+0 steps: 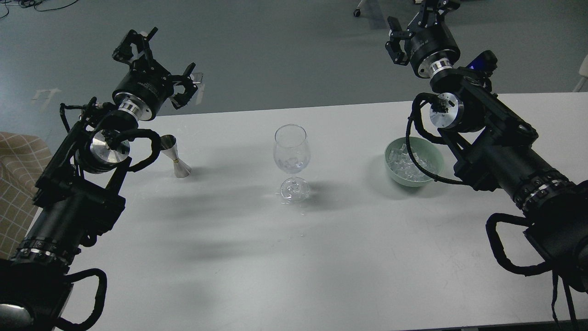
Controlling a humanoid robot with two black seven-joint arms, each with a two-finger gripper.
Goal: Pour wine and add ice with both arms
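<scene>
A clear stemmed wine glass [291, 154] stands upright at the table's middle, with a few clear ice pieces [290, 162] low in its bowl. I cannot tell any wine apart from the ice. More ice [405, 166] fills a pale green bowl [435, 156] to the right. A small steel jigger [175, 157] stands upright to the left. My left gripper [161, 62] is open and empty, raised beyond the table's far edge above the jigger. My right gripper [415, 20] is open and empty, raised high behind the green bowl.
The white table [294, 257] runs the width of the view, its far edge behind the glass. A checked tan cloth [18, 165] lies at the left edge. My right forearm [500, 161] and its cable hang right beside the bowl.
</scene>
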